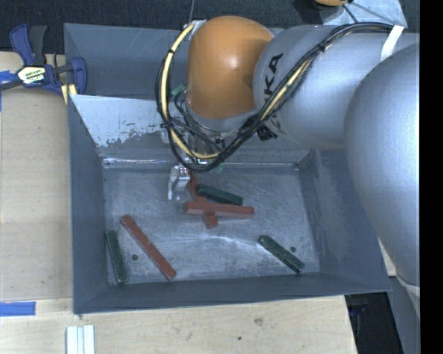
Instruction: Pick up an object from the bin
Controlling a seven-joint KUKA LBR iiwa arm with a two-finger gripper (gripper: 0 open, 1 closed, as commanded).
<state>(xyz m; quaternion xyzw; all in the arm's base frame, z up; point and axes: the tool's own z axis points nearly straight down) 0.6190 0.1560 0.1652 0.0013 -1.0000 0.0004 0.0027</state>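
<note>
Camera view: claw [179, 184] low in grey bin [85, 220], near back wall, just left of crossed red-brown sticks [220, 212] at bin centre; short dark green stick [221, 196] close behind them. Claw spread or pressed together: cannot tell. Long red-brown stick [148, 247] diagonal, front left. Green stick by left wall [116, 257]. Green stick front right [280, 253], near front edge. Open floor betw. centre cluster & front sticks, also toward right wall.

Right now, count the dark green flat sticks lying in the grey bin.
3 dark green flat sticks: one at far left, one lower right, one mid-bin beside reddish-brown sticks. The arm may hide more.
</note>
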